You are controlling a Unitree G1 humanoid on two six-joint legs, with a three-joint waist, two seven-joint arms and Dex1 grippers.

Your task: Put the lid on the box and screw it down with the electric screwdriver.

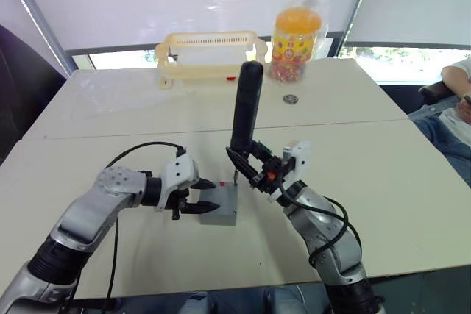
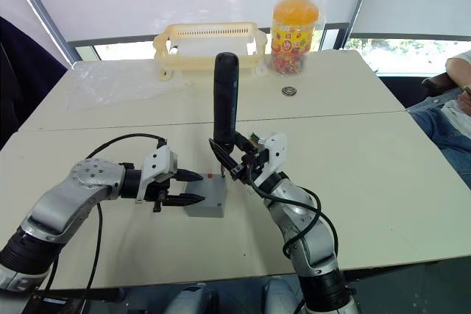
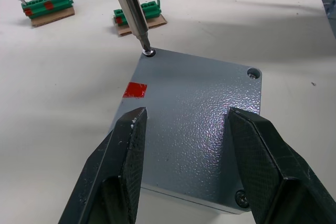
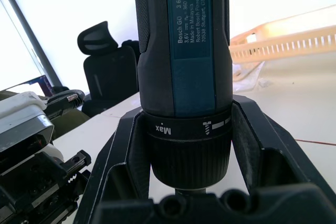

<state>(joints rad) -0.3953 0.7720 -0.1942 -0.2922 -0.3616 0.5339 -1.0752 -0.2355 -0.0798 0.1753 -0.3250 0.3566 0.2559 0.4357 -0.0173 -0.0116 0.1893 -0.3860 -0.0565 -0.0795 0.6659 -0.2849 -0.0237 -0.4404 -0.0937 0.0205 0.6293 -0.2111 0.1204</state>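
Note:
The grey box (image 1: 220, 214) sits on the white table in front of me, with the lid (image 3: 194, 124) lying flat on top of it. A red mark (image 3: 135, 90) shows near one lid corner. The black electric screwdriver (image 1: 245, 108) stands upright, its metal bit (image 3: 131, 9) resting in the screw at the lid's far corner. My right gripper (image 1: 250, 170) is shut on the screwdriver's lower body (image 4: 184, 51). At the box's left side my left gripper (image 1: 200, 196) is open, its fingers (image 3: 123, 156) spread over the lid; I cannot tell whether they touch it.
Two green terminal blocks (image 3: 48, 10) lie on the table beyond the box. At the back stand a yellow basket (image 1: 210, 56) and a bagged candy jar (image 1: 296, 34), with a small round metal piece (image 1: 291, 98) nearby. A seated person (image 1: 452, 115) is at the right edge.

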